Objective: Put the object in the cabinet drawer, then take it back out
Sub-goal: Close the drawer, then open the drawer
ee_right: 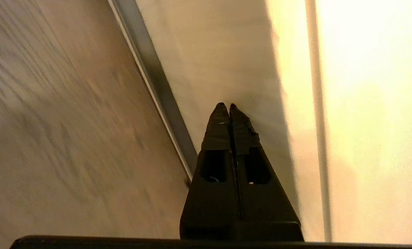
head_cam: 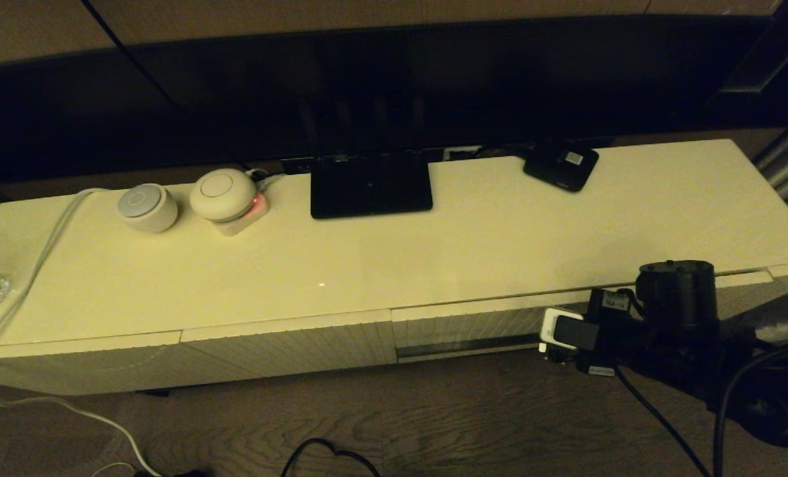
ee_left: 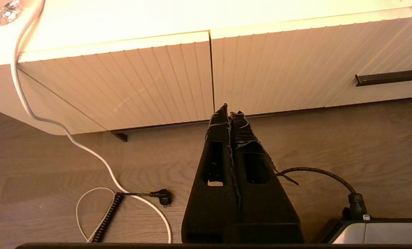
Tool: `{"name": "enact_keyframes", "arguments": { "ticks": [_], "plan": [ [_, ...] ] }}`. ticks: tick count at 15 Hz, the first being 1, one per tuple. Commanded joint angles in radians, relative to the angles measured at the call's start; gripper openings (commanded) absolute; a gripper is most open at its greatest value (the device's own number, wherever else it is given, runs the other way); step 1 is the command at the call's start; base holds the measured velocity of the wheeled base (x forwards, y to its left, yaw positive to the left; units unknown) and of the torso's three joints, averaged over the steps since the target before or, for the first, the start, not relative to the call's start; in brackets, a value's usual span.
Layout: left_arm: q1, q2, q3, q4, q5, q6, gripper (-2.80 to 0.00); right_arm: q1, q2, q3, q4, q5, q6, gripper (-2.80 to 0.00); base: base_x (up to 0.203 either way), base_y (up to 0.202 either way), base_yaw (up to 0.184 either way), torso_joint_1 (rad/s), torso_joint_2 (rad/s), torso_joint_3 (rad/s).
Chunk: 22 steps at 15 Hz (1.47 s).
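Cream drawer (head_cam: pixel 463 329) sits closed — right gripper (ee_right: pixel 225 105), jaws together, should hook the slot (head_cam: pixel 467 346) squarely; left gripper (ee_left: pixel 229 109) idles, pinched

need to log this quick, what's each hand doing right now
Left hand: closed, holding nothing, low in front of the ribbed cabinet front.
Right hand: closed, holding nothing, tips at the drawer front beside its slot handle.

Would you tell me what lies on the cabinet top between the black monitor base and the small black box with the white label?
Nothing: in the head view the cream cabinet top is bare between the monitor base and the black box.
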Motion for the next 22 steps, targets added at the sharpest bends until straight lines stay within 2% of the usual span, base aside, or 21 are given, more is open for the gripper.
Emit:
{"name": "enact_keyframes", "arguments": {
  "ticks": [1,6,8,9,13,15,16,22],
  "plan": [
    [0.000,0.000,0.003,0.000,0.001,0.000,-2.80,0.001,-0.130,0.065,0.075,-0.008,-0.007,-2.80,0.000,0.000,0.000,0.000,0.00,0.000],
    [0.000,0.000,0.003,0.000,0.001,0.000,-2.80,0.002,-0.426,0.240,0.422,-0.017,-0.027,-2.80,0.000,0.000,0.000,0.000,0.00,0.000],
    [0.000,0.000,0.003,0.000,0.001,0.000,-2.80,0.004,-0.523,0.296,0.593,-0.013,-0.068,-2.80,0.000,0.000,0.000,0.000,0.00,0.000],
    [0.000,0.000,0.003,0.000,0.001,0.000,-2.80,0.007,-0.539,0.327,0.630,-0.008,-0.085,-2.80,0.000,0.000,0.000,0.000,0.00,0.000],
    [0.000,0.000,0.003,0.000,0.001,0.000,-2.80,0.068,-0.472,0.398,0.590,0.007,-0.089,-2.80,0.000,0.000,0.000,0.000,0.00,0.000],
    [0.000,0.000,0.003,0.000,0.001,0.000,-2.80,0.073,-0.393,0.438,0.458,0.008,-0.087,-2.80,0.000,0.000,0.000,0.000,0.00,0.000],
    [0.000,0.000,0.003,0.000,0.001,0.000,-2.80,0.073,-0.345,0.449,0.385,0.008,-0.086,0.00,0.000,0.000,0.000,0.000,0.00,0.000],
    [0.000,0.000,0.003,0.000,0.001,0.000,-2.80,0.064,-0.087,0.394,0.138,0.020,-0.064,0.00,0.000,0.000,0.000,0.000,0.00,0.000]
  ]
}}
